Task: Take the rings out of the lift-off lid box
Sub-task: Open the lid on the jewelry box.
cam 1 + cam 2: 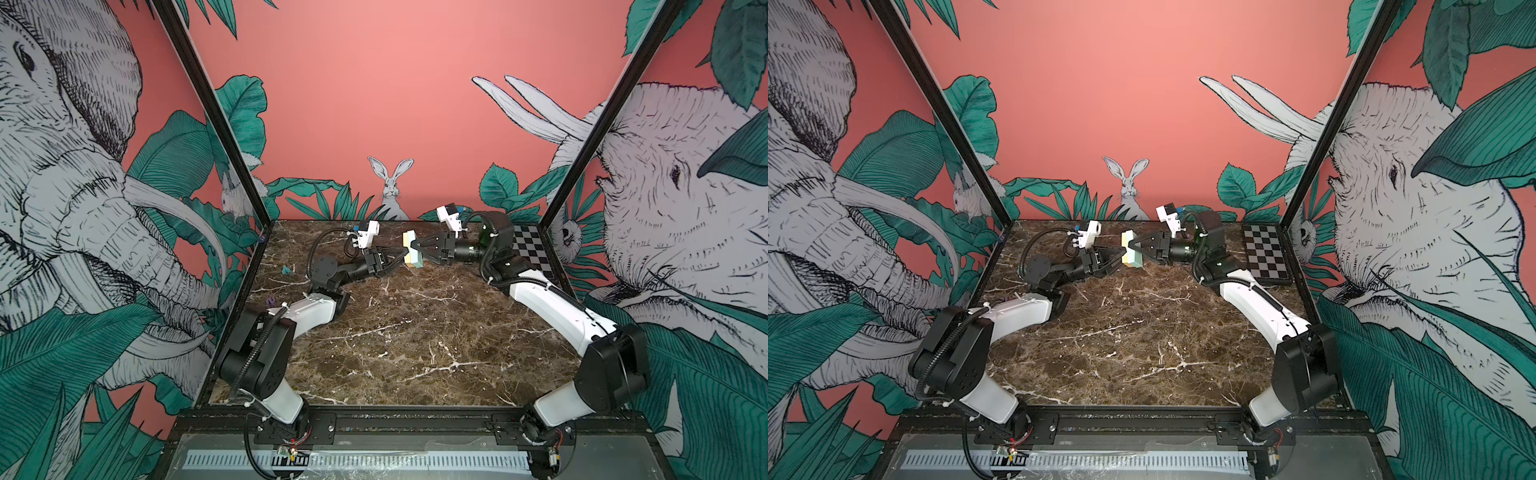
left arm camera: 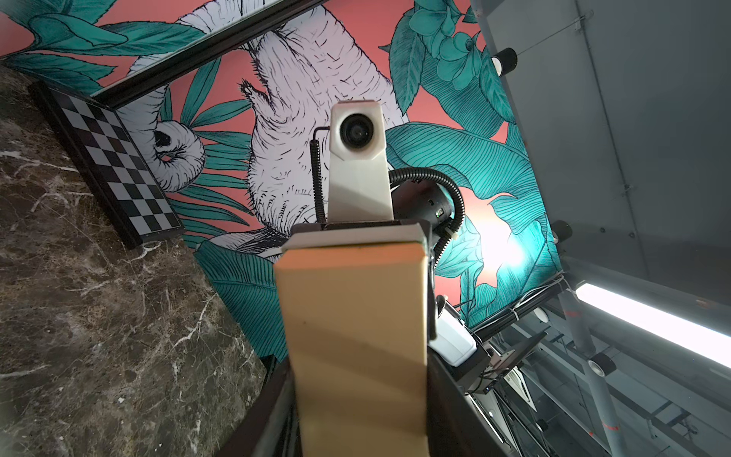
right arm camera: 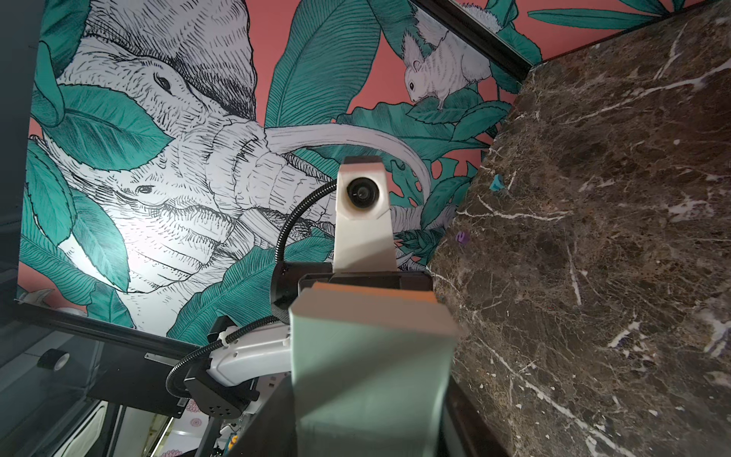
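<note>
The lift-off lid box (image 1: pixel 412 250) (image 1: pixel 1131 252) hangs on edge above the back middle of the table, held between both grippers. My left gripper (image 1: pixel 402 254) (image 1: pixel 1121 254) is shut on its cream base (image 2: pixel 356 336). My right gripper (image 1: pixel 417 247) (image 1: pixel 1135 245) is shut on its mint-green lid (image 3: pixel 372 376). Lid and base look pressed together, with no gap that I can make out. In each wrist view dark fingers flank the box on both sides. The rings are hidden.
A black-and-white checkerboard (image 1: pixel 532 254) (image 1: pixel 1265 259) (image 2: pixel 114 158) lies at the back right by the wall. A small teal lump (image 1: pixel 286 270) (image 3: pixel 497 182) and a small purple lump (image 1: pixel 272 300) (image 3: pixel 462 237) lie on the marble table (image 1: pixel 407 349) near the left wall.
</note>
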You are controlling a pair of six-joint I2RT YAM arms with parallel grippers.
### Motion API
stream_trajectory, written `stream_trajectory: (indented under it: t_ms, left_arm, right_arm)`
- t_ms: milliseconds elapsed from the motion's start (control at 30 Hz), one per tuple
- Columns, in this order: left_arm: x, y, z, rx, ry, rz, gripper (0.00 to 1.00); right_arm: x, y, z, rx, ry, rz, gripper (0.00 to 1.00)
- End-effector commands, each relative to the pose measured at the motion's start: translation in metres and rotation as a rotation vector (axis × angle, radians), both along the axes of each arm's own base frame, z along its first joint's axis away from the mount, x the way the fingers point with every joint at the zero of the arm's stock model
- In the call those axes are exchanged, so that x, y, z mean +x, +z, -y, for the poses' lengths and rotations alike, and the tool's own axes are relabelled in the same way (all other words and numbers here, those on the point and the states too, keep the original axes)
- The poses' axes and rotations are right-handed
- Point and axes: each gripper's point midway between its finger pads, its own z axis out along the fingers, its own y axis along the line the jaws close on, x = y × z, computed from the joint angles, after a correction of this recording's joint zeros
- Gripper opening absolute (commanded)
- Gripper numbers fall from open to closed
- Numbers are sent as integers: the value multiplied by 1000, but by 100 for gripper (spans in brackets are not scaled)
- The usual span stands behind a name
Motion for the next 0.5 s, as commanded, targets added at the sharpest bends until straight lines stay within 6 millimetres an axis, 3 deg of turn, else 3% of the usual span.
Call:
stream_trajectory:
  t_ms: [0, 467]
  left_arm:
    - [-8, 18, -1, -31, -14, 83, 42]
    - [-5, 19, -1, -37, -4, 79, 38]
  right_arm:
    - [1, 12, 7, 51, 9, -19, 50]
    - [-2, 24, 13, 46, 16, 5, 51]
